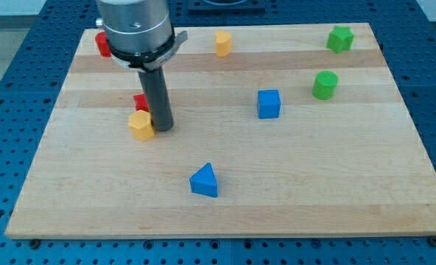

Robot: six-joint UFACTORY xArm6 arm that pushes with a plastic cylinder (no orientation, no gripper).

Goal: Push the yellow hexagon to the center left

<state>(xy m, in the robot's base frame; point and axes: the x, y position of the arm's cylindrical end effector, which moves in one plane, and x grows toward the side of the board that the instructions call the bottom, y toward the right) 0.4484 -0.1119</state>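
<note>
A pale wooden board (pixel 292 169) with lengthwise grain fills most of the view under bright, even light, and all around the board a blue perforated table (pixel 435 96) shows, dotted with regular rows of small holes.

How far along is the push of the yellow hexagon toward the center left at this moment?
Done: my tip has reached the yellow hexagon and sits right against its right side, with a red block just behind them. In hand: the leftward push. The hexagon lies at mid height, left of the middle of the wooden board. Left: some bare board still separates it from the left edge.
</note>
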